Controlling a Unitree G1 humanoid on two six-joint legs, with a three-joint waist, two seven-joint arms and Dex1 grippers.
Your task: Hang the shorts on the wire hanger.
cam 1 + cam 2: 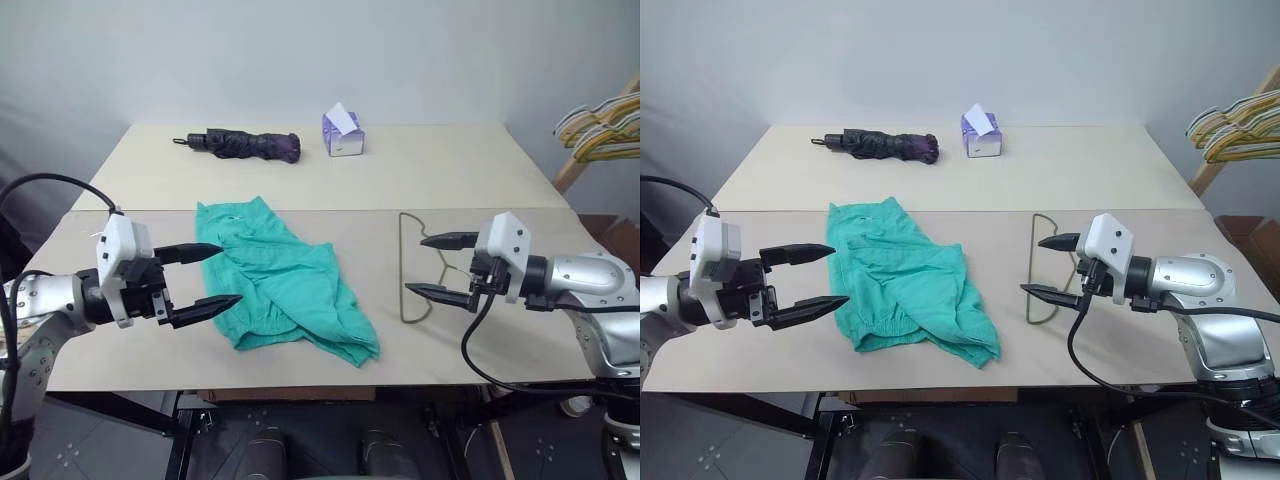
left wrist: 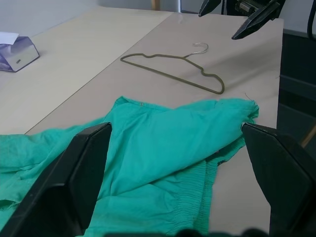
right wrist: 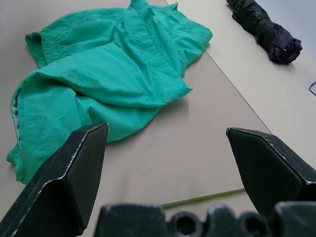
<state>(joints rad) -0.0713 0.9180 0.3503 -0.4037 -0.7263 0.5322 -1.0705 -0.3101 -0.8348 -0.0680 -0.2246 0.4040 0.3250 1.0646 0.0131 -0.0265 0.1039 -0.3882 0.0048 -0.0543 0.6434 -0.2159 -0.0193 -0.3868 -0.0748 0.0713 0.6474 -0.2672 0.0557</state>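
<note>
The teal-green shorts (image 1: 283, 281) lie crumpled on the beige table (image 1: 430, 170), a little left of its middle. The thin olive wire hanger (image 1: 412, 268) lies flat to their right, its hook toward the right gripper. My left gripper (image 1: 205, 279) hovers open at the shorts' left edge, holding nothing. My right gripper (image 1: 441, 266) hangs open just above the hanger's hook end, empty. In the left wrist view the shorts (image 2: 163, 148) spread between the fingers, with the hanger (image 2: 173, 69) and the right gripper (image 2: 236, 14) beyond. The right wrist view looks over the shorts (image 3: 108, 74).
A folded dark umbrella (image 1: 245, 144) and a purple tissue box (image 1: 342, 133) sit at the table's far side. A bunch of thicker pale hangers (image 1: 600, 125) hangs off the table at the far right. The near table edge runs just below the shorts.
</note>
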